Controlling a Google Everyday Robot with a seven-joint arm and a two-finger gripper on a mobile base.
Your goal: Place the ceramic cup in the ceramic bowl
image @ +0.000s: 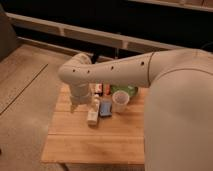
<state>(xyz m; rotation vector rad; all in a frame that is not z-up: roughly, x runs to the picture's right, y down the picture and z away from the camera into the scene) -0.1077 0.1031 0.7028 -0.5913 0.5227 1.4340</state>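
The white ceramic cup (120, 101) stands upright on the wooden table (90, 140), just in front of the green ceramic bowl (125, 91) and touching or nearly touching its near rim. The bowl is partly hidden behind my arm. My arm reaches across from the right and bends down at the table's left side. My gripper (75, 105) hangs there, over the table's left part, well to the left of the cup and bowl and holding nothing that I can see.
A long white bottle (93, 112) lies beside a small blue block (105, 107), between the gripper and the cup. Two small partly red items (99, 89) stand at the table's back edge. A wall ledge runs behind the table.
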